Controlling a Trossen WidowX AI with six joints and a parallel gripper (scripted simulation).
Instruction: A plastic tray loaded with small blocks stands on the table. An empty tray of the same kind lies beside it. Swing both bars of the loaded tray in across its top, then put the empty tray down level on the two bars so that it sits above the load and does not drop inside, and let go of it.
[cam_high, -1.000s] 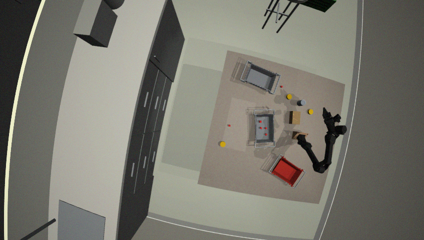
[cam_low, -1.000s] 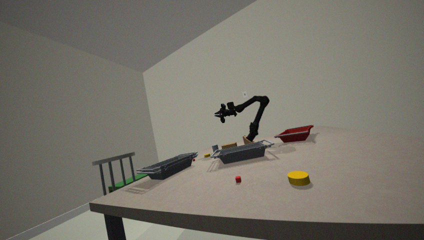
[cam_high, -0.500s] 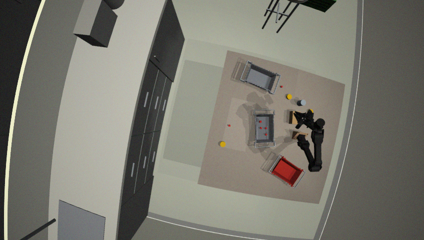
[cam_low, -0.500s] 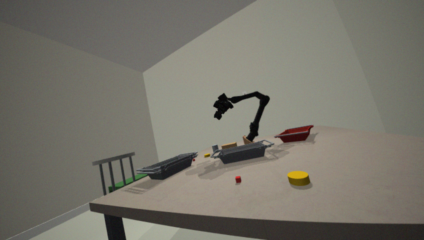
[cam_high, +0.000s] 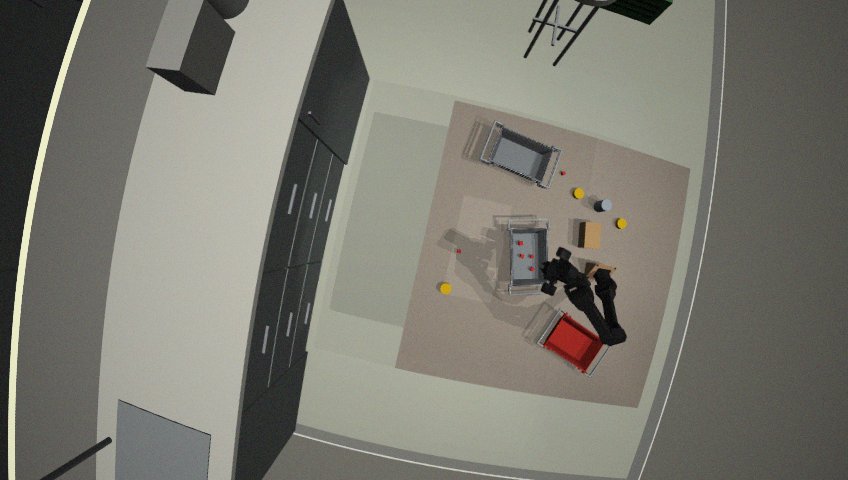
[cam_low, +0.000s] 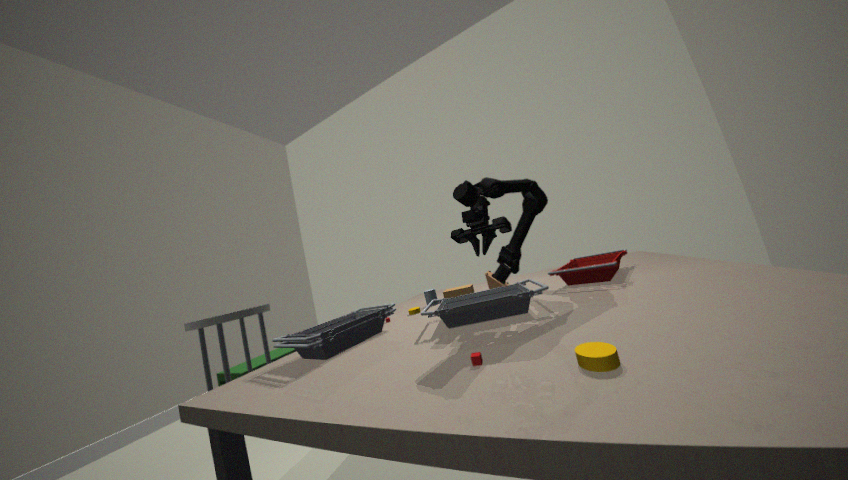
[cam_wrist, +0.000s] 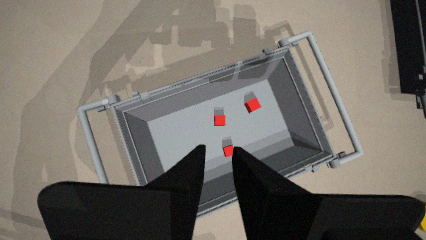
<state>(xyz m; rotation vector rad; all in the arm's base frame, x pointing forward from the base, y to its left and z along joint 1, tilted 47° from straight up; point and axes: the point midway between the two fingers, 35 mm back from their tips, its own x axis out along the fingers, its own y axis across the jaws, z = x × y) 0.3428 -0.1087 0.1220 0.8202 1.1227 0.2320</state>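
The grey loaded tray (cam_high: 520, 278) (cam_low: 487, 310) (cam_wrist: 185, 135) stands on the table with several small red blocks (cam_high: 520, 243) (cam_wrist: 219, 120) on its floor. One wire bar (cam_high: 528, 220) (cam_wrist: 92, 145) sticks out past one end; the other wire bar (cam_high: 526, 293) (cam_wrist: 335, 95) sticks out past the opposite end. The empty grey tray (cam_high: 517, 155) (cam_low: 348, 343) stands upright farther back in the top view, its bars out over its ends. My gripper (cam_high: 546, 268) (cam_low: 481, 255) (cam_wrist: 218, 152) points down, well above the loaded tray's long side. Its fingers are slightly open with nothing between them.
A red tray (cam_high: 574, 342) (cam_low: 590, 271) stands near the arm. A wooden block (cam_high: 589, 234) (cam_low: 458, 292), a grey cylinder (cam_high: 605, 205) and yellow discs (cam_high: 578, 193) (cam_low: 597, 356) stand around. Loose red cubes (cam_high: 458, 251) (cam_low: 476, 358) lie on the table.
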